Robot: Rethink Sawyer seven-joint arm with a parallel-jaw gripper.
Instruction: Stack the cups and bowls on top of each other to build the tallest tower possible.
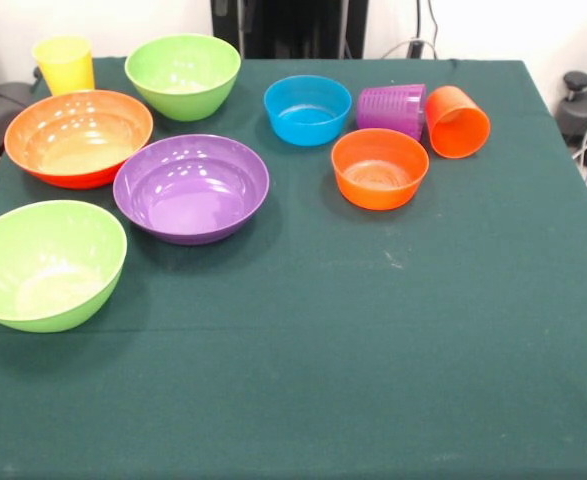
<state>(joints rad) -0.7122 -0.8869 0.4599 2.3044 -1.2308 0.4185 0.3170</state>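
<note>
On green table (393,350), bowls (191,187) and cups (457,121) unstacked, no arm visible

What showed of me was my pedestal (278,28): a black, matte block with a squared outline. It was built of upright panels, with narrow vertical seams between them, and one seam towards the right side showed as a paler strip. Its surfaces were plain; I could make out no markings or screws on them. Just beside it a thin pale cable (405,46) curved low; whether it was mine I could not tell.
</note>
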